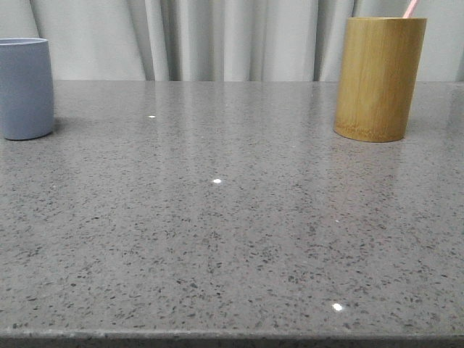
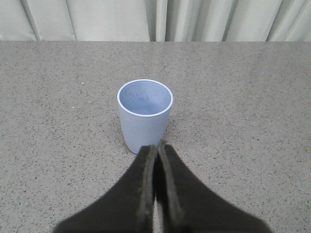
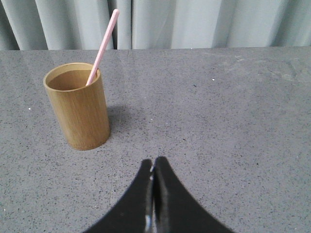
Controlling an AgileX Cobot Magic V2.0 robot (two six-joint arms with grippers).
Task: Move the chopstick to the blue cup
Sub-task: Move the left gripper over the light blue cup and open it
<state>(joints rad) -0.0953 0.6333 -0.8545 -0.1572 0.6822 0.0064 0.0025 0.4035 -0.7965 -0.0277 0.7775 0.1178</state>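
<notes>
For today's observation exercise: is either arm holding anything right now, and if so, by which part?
Nothing is held. Both the left gripper and right gripper have jaws shut on nothing. The chopstick stands in the bamboo cup; the blue cup is empty.

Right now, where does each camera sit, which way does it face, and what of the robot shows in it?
Front view: low at the table's near edge, facing forward at the curtain; blue cup far left, bamboo holder far right with the chopstick tip poking out.
Left wrist view: on the left arm, looking down over the shut left pincer at the blue cup, seen empty.
Right wrist view: on the right arm, over the shut right pincer, toward the holder with the chopstick leaning in it.
Shared: front and left wrist show the cup; front and right wrist the holder.
</notes>
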